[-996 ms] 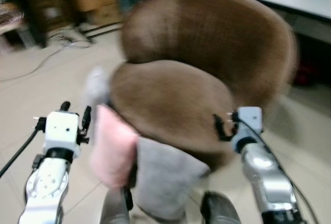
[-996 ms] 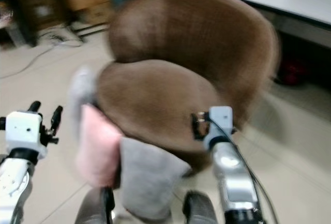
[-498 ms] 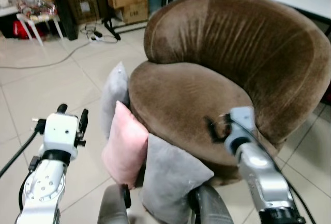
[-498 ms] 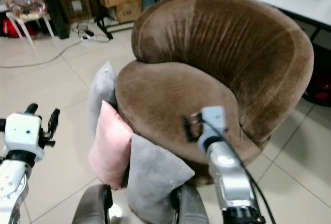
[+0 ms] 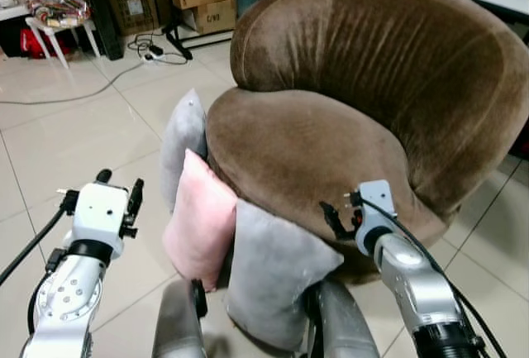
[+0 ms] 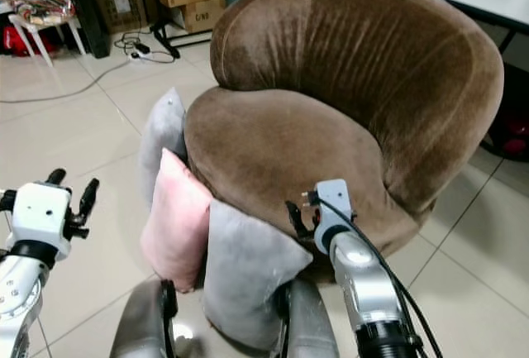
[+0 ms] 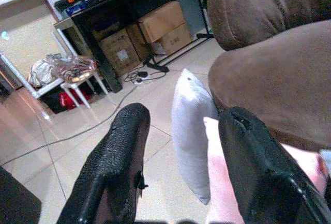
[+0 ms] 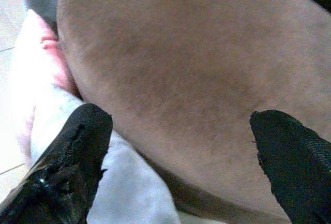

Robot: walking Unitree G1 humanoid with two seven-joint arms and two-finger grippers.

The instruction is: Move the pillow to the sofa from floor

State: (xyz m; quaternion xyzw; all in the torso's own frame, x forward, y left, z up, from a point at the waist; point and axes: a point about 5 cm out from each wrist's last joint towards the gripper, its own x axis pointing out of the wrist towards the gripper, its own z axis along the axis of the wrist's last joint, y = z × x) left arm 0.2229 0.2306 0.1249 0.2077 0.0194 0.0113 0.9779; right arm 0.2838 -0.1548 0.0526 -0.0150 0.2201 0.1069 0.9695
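At frame centre, three pillows lean on the sofa (image 5: 331, 118); both grippers (image 5: 116, 193) (image 5: 340, 217) hang released, and grabbing the pink pillow (image 5: 201, 221) could topple its grey neighbours (image 5: 273, 271).

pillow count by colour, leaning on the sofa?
Grey pillows: 2, the far one and the near one
Pink pillows: 1, between the two grey ones
Total: 3, all standing on the floor against the brown sofa

pink pillow (image 6: 175, 230) on floor | leaning against brown sofa (image 6: 331, 110) | between grey pillows
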